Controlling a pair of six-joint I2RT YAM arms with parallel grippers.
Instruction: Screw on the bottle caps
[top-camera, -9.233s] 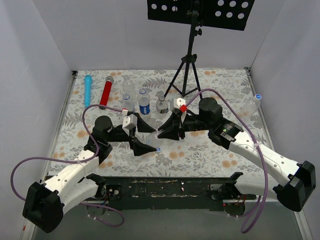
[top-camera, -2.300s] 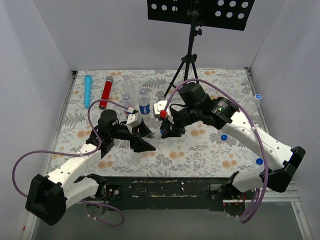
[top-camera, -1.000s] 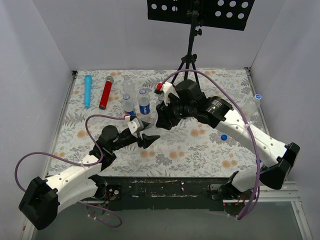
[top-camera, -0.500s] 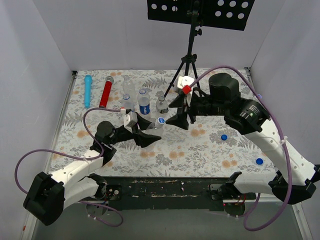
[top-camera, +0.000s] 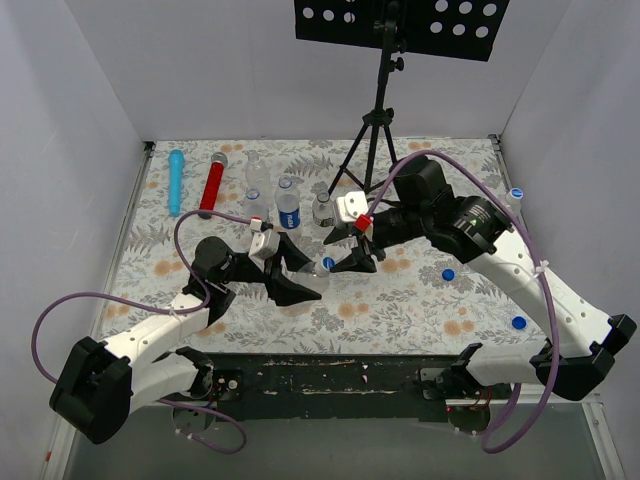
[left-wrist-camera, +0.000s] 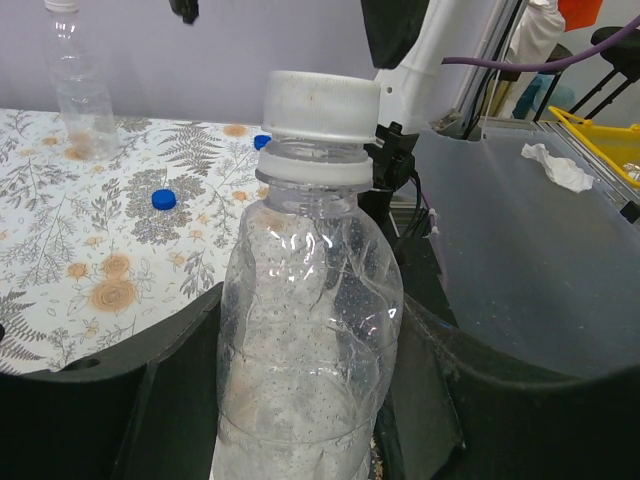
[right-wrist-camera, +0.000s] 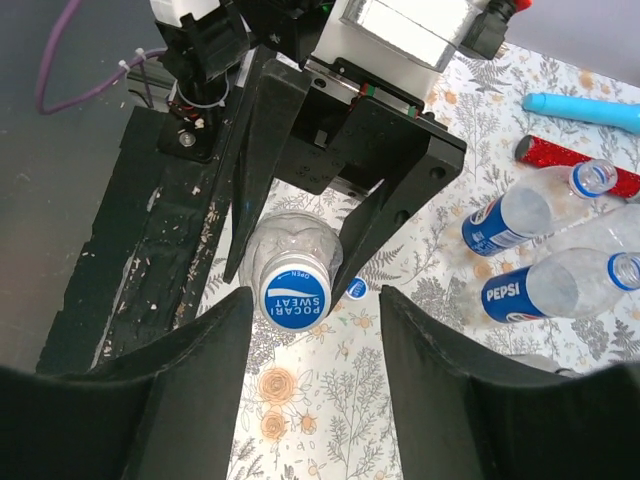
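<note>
A desk (top-camera: 400, 300) covered in floral cloth is enclosed by plain white walls. A clear plastic bottle (left-wrist-camera: 310, 330), with only droplets inside, is gripped by the closed jaws of the left gripper (top-camera: 297, 284). Its blue Pocari Sweat cap (right-wrist-camera: 296, 294) is seated on the neck, just beyond the open jaws of the right gripper (right-wrist-camera: 315, 300). Two loose blue caps (top-camera: 448, 273) are seen on the cloth further right.

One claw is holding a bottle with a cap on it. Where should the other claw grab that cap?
Grip the cap by its round side wall, coming head-on at its top, one finger on each side. The left claw clamps the body of the bottle, leaving the cap free, and the right claw faces it squarely.
</note>
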